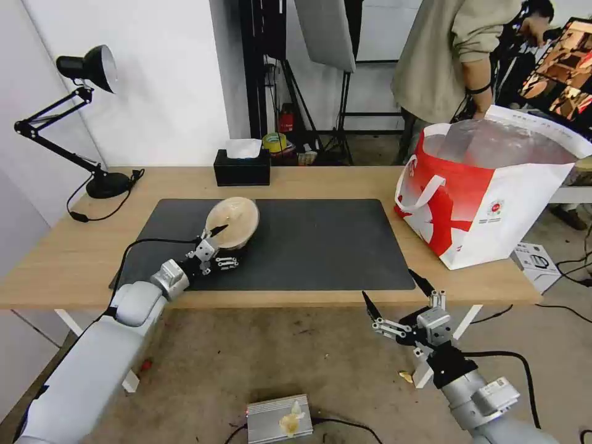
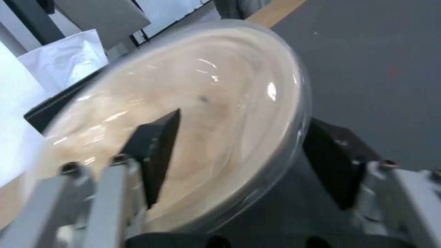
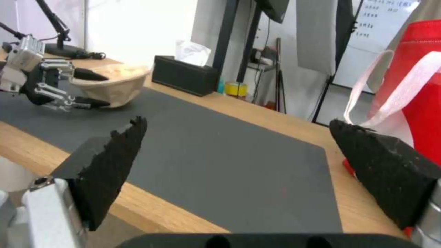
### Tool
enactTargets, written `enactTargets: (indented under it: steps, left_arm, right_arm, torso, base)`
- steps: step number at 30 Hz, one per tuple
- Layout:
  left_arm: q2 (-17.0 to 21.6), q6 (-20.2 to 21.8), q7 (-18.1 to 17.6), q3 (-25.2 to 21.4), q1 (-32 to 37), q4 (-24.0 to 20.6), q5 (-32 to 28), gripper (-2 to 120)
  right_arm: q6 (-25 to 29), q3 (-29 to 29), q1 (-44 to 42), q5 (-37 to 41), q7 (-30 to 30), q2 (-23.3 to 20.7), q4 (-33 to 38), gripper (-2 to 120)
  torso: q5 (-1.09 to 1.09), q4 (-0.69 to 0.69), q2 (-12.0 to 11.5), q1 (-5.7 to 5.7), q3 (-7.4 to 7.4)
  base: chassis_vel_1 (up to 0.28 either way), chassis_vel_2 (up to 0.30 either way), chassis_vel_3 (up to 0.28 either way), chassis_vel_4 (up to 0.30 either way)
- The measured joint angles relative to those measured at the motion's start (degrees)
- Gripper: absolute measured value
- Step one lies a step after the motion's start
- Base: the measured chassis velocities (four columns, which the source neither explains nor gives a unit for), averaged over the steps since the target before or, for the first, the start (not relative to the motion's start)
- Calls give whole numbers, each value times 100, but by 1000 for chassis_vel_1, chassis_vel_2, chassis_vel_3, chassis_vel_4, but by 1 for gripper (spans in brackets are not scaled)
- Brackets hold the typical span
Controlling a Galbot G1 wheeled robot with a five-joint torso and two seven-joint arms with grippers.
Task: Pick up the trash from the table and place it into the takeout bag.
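Beige bowl (image 1: 232, 222) tilted in left pincer (image 1: 217, 242), arm outstretched, right pincer (image 1: 398, 292) idle.

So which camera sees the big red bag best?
The head view: the whole bag stands at the table's right end, clear plastic inside showing. The right wrist view catches just a red side and white strap behind the open right gripper. The left wrist view has none.

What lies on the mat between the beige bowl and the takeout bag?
Nothing: in the head view, bare mat runs from the beige bowl toward the takeout bag.
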Motion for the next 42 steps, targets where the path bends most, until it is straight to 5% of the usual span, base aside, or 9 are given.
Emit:
enactTargets:
  steps: [13, 19, 42]
  left_arm:
    - [-17, -13, -16, -56, 54, -30, 35, 14]
    - [-16, -15, -30, -82, 89, -52, 46, 0]
    - [64, 3, -37, -242, 243, -365, -77, 0]
  right_arm:
    - [0, 0, 0, 0, 0, 0, 0, 100]
    - [0, 0, 0, 0, 0, 0, 0, 100]
    - [0, 0, 0, 0, 0, 0, 0, 100]
  torso:
    - [0, 1, 0, 0, -1]
    - [0, 0, 1, 0, -1]
    - [0, 0, 0, 0, 0]
  base:
    - [0, 0, 0, 0]
    - [0, 0, 0, 0]
    - [0, 0, 0, 0]
